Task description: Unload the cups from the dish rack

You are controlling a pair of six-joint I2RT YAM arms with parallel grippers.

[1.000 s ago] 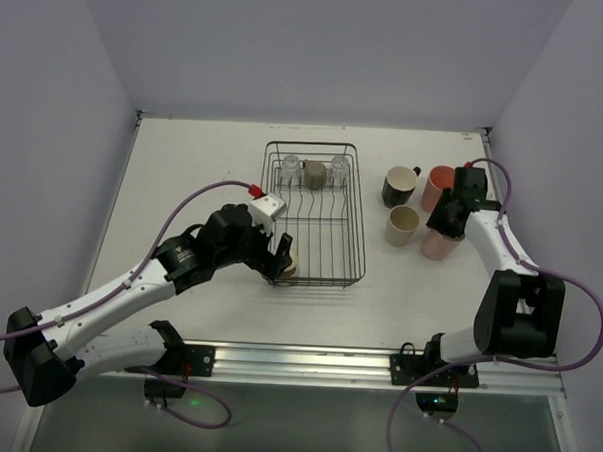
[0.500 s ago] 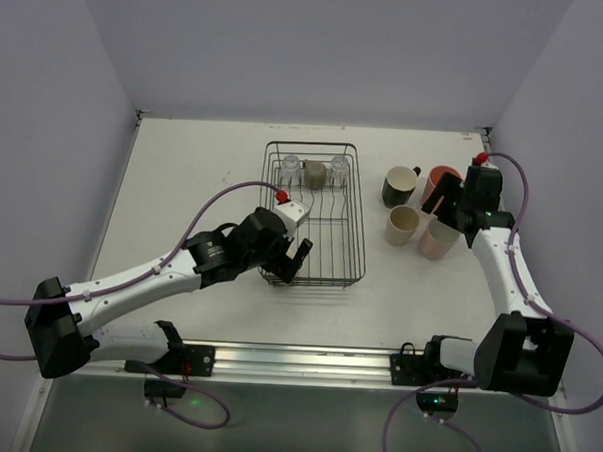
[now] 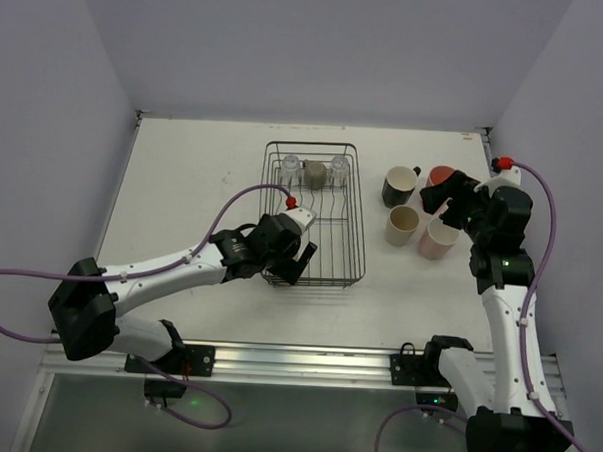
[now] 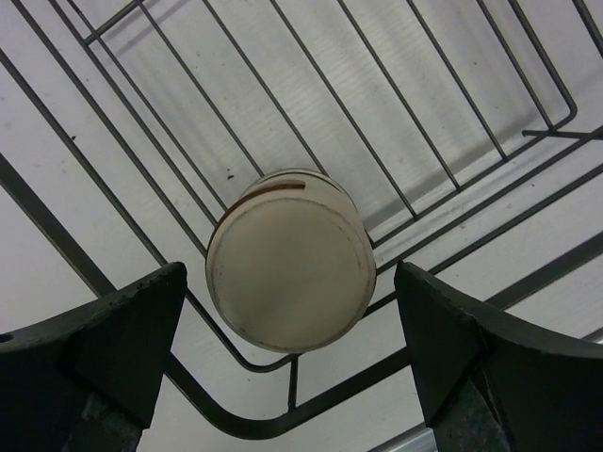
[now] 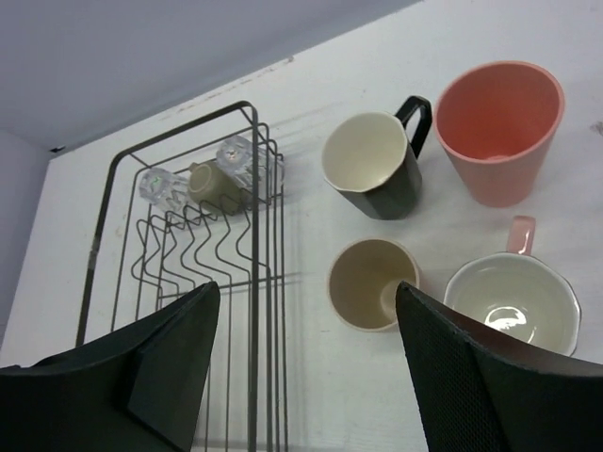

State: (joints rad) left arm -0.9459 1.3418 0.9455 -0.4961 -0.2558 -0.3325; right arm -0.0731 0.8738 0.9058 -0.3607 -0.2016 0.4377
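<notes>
The black wire dish rack [image 3: 360,229] sits mid-table. An upturned beige cup [image 4: 287,282] stands in its near-left corner. My left gripper [image 3: 294,263] hovers over that cup, open, one finger on each side and neither touching it [image 4: 290,273]. Along the rack's far end are two clear glasses [image 3: 290,168] [image 3: 338,169] with a grey-brown cup [image 3: 314,172] between them. Right of the rack stand a black mug [image 5: 372,165], a pink tumbler [image 5: 497,127], a beige cup [image 5: 369,282] and a pink handled cup [image 5: 513,292]. My right gripper [image 3: 438,199] hangs open above them, holding nothing [image 5: 307,285].
The rack's wires [image 4: 334,395] run close under the left fingers. White walls close in the table on the left, back and right. The rack's right rim [image 5: 254,311] lies just left of the beige cup on the table.
The right gripper opened, let go of the pink handled cup and rose away from it. The left gripper came down over the rack's near-left corner.
</notes>
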